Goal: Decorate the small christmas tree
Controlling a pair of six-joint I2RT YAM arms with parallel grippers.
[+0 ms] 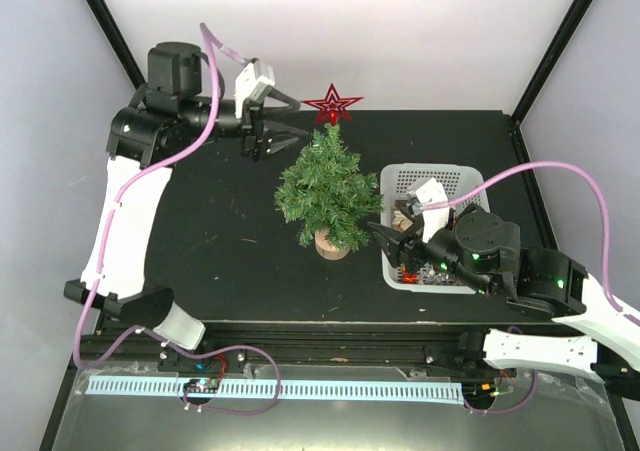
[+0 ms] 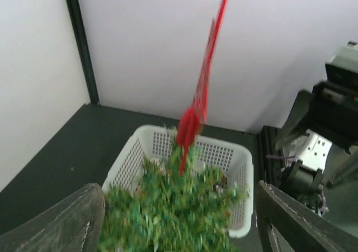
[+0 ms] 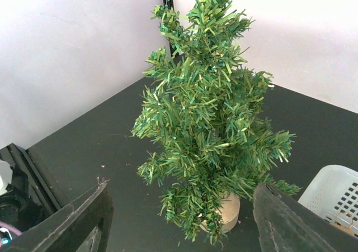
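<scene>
The small christmas tree (image 1: 328, 186) stood upright near the middle of the black table (image 1: 200, 221), its round wooden stump base (image 1: 332, 244) half hidden under the lowest branches. A red star topper (image 1: 333, 104) sat at the tree's tip, at 12 o'clock from the tree in the overhead view. In the blurred left wrist picture it appeared edge-on, its stem running down into the foliage and its upper point cut off by the frame. The left gripper (image 1: 298, 119) was at about 11 o'clock from the tree, beside the star, with its jaws spread wide and nothing between them. Whether a fingertip touched the star could not be told. A white perforated basket (image 1: 432, 174) lay at 3 o'clock, just beside the tree. The right arm covered much of its contents, and the rest was too small and jumbled to name. The right gripper (image 1: 388, 248) hung over the basket's rim on the tree side, at about 4 o'clock from the tree, jaws apart and empty. The right wrist camera faced the tree, with the treetop cut off and only one corner of the basket showing.
</scene>
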